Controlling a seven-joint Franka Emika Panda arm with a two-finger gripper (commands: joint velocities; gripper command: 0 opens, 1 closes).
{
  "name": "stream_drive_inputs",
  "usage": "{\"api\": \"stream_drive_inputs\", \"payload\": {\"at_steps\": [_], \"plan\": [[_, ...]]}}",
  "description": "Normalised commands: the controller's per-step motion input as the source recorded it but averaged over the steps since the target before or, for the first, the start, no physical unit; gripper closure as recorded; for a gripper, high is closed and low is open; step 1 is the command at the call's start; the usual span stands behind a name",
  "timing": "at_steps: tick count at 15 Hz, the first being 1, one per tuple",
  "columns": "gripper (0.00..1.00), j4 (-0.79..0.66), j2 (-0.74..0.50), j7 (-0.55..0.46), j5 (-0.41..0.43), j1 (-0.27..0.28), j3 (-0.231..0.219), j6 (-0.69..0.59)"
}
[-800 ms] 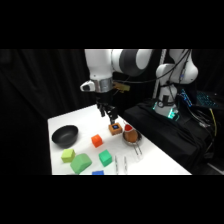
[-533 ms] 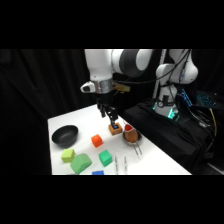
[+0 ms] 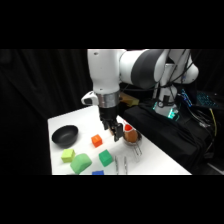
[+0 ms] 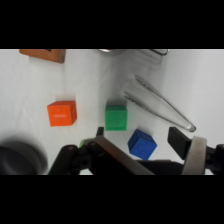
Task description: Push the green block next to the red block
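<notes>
surface: white table (image 3: pixel 60 122)
cubes: small emerald-green cube (image 3: pixel 105 158) near small orange-red cube (image 3: pixel 97 141), apart; blue cube (image 4: pixel 142 144); yellow-green cube (image 3: pixel 68 155)
other: black bowl (image 3: pixel 65 135); pale-green round-topped block (image 3: pixel 80 163); metal tongs (image 4: pixel 157 103)

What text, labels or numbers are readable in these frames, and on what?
None readable.
Green block, red block, blue cube: plain faces, no markings.
Arm housing above the tool: no legible lettering in the side view.
Lit equipment behind the table: glow only, too blurred to read.
</notes>
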Motion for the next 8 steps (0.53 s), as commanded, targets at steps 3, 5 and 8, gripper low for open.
{"api": "stream_drive_inputs", "payload": {"at_steps": [3, 5, 8], "plan": [[0.0, 0.37, 0.37, 0.3, -0.154, 0.173, 0.023, 0.12], [0.0, 0.36, 0.4, 0.18, -0.113, 0.122, -0.005, 0.15], [0.0, 0.32, 0.39, 0.09, -0.049, 0.072, -0.017, 0.19]]}}
